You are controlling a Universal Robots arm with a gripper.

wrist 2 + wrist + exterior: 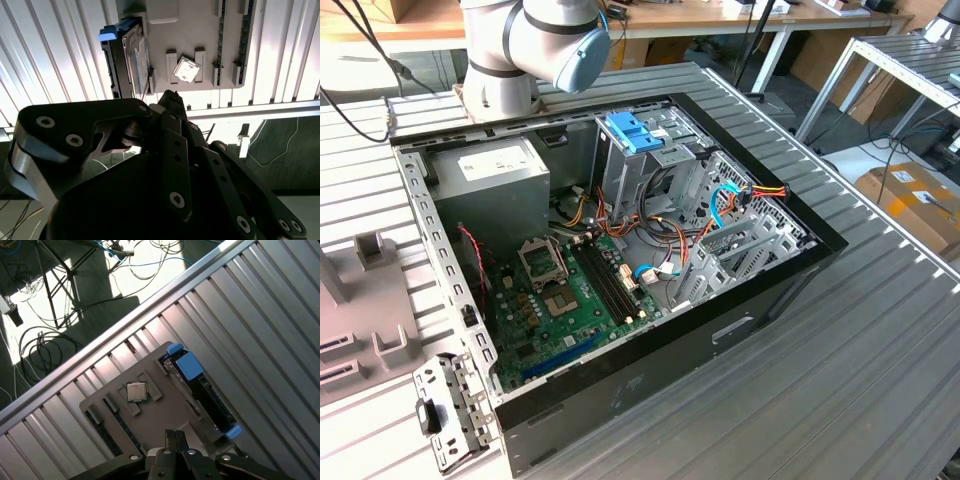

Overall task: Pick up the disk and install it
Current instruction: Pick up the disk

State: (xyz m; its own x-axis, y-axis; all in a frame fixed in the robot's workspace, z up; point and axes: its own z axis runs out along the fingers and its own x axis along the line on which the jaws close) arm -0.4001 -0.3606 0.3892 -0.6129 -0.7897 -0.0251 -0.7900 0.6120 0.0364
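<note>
The gripper [174,434] had its 2 fingers pressed together with nothing between them, and it hung above the grey holder plate [160,415] without touching it. In both wrist views the disk [207,392] stood on its edge in a slot along one side of that plate, its light blue carrier showing at both ends. In the second wrist view the closed fingertips of the gripper [170,97] sat just beside the disk [135,55] but apart from it. 1 square processor chip [136,391] lay in a recess of the plate, near the disk. The plate rested on the ribbed metal table [260,315]. In the upper left of the exterior view the arm [535,40] rose behind the open computer case [650,360], whose drive cage [650,175] carried a blue latch piece [635,130].
</note>
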